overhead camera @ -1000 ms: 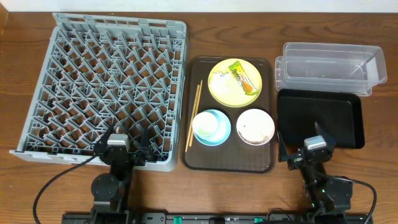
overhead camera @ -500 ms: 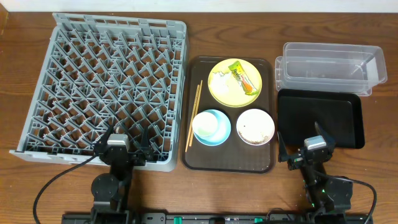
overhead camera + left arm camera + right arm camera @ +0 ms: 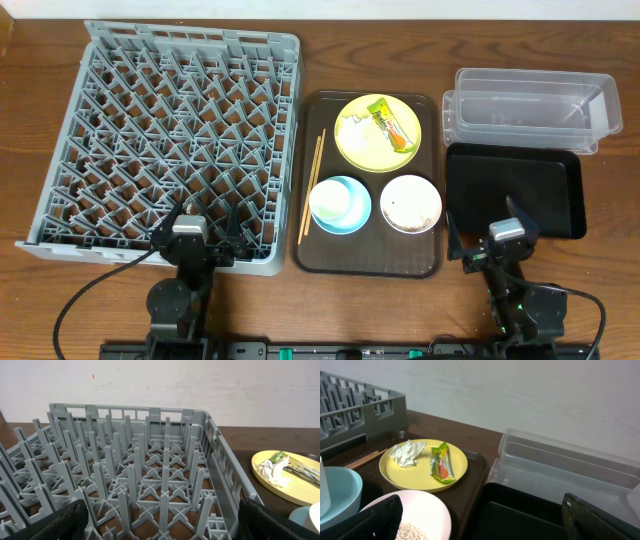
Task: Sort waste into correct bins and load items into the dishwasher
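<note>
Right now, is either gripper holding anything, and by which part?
Nothing is held: the left gripper and the right gripper are both open and empty.

Setting: we read this as a robotics lab bench staged as a dish-clearing station. Evidence:
- Two robot arms, the left arm (image 3: 178, 298) and the right arm (image 3: 527, 308), stand on a black rail (image 3: 320, 351) at the near edge of a wood-grain surface (image 3: 30, 300), with a cable (image 3: 110, 272) trailing from the left arm.
- A bare off-white wall (image 3: 210, 385) rises right behind the far edge.
- The kitchenware is laid out in a row: grey dish rack (image 3: 170, 140), brown serving tray (image 3: 365, 262), clear tub (image 3: 530, 105), black tray (image 3: 515, 185).
</note>
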Available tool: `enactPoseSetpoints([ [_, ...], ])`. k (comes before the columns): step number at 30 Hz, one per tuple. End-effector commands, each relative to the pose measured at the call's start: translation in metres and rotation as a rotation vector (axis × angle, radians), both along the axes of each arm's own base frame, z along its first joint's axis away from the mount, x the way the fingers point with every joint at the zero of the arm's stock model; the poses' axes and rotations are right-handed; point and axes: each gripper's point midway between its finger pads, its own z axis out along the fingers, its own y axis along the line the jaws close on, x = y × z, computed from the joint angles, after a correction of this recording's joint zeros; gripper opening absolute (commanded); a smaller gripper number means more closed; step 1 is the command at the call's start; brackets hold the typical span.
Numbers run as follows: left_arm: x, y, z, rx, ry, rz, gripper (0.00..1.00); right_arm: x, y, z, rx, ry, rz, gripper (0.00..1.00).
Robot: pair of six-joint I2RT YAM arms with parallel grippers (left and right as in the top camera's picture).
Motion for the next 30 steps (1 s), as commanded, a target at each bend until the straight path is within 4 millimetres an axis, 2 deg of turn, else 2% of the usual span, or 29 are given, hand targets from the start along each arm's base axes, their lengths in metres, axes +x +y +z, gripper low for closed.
enactPoseSetpoints([
  [1, -0.001, -0.002, -0.014, 0.014, 0.047, -0.014, 0.96, 0.0, -0.002, -0.001, -0.01, 0.001, -0.007, 0.99],
  [14, -0.001, -0.002, -0.014, 0.013, 0.045, -0.015, 0.96, 0.0, -0.002, -0.001, -0.01, 0.0, -0.007, 0.99],
  [17, -0.001, -0.002, -0.013, 0.012, 0.044, -0.015, 0.96, 0.001, -0.002, 0.007, -0.007, -0.032, -0.006, 0.99],
  [22, -0.002, -0.002, -0.013, -0.104, 0.054, 0.0, 0.96, 0.001, -0.005, 0.008, 0.152, -0.001, -0.032, 0.99],
  [25, -0.004, -0.002, 0.0, -0.156, 0.07, 0.007, 0.96, 0.003, -0.014, 0.013, 0.217, 0.003, -0.088, 0.99],
  [30, -0.009, -0.001, 0.027, -0.139, 0.137, 0.016, 0.96, 0.004, -0.018, 0.034, 0.264, 0.022, -0.114, 0.99],
])
